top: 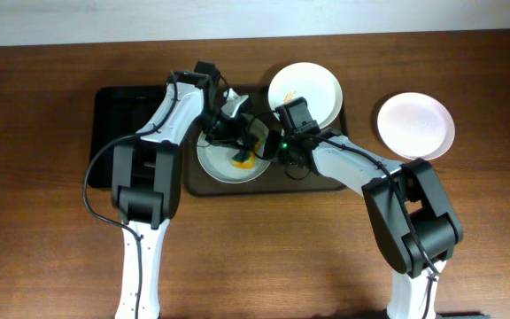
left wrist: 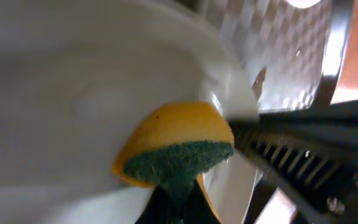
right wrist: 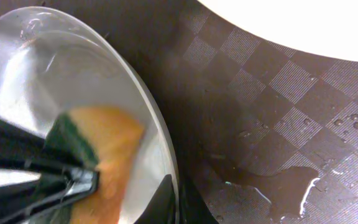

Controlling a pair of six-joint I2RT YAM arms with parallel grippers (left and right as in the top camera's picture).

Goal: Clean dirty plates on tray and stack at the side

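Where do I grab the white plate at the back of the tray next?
Pinch the white plate by its rim at the far right edge, bringing the right claw in from the right. It is shallow, and it overlaps the tray's corner there, so that rim probably sits raised.

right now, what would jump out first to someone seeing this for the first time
The yellow-and-green sponge is pressed into the pale plate at the left end of the dark brown tray. The left gripper pinches it, while the right gripper seems to hold that plate's rim. Next come a white plate at the tray's far right corner and a third plate alone on the table further right.
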